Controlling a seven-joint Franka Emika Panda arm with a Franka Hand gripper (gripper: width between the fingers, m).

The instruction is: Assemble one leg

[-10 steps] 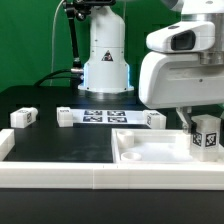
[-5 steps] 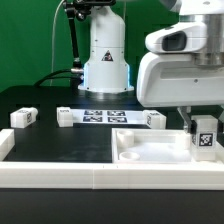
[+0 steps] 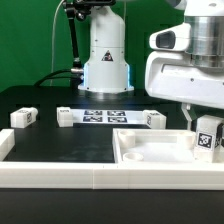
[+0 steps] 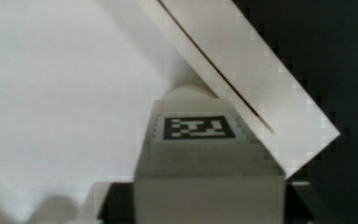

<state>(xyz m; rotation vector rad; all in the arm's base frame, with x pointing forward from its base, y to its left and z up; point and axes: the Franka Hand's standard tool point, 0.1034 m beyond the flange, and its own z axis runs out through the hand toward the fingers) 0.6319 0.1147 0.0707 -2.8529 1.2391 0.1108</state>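
My gripper [image 3: 205, 133] is shut on the leg [image 3: 208, 138], a small white block with a black-and-white tag. It holds the leg upright over the right corner of the large white board with raised rim [image 3: 150, 152] at the exterior view's right. In the wrist view the leg [image 4: 201, 150] fills the space between my gripper's [image 4: 202, 206] dark fingers [image 4: 126, 204]. The board's flat face [image 4: 69, 80] and its slanting rim [image 4: 247, 70] lie beyond it. I cannot tell whether the leg touches the board.
Another loose leg [image 3: 24, 117] lies at the exterior view's left. The marker board [image 3: 104, 116] lies at the back, with small white blocks at its ends [image 3: 154, 118]. The robot base [image 3: 105, 60] stands behind it. A white rail [image 3: 90, 176] runs along the front.
My gripper has turned, with the leg still in it. Nothing else has moved.
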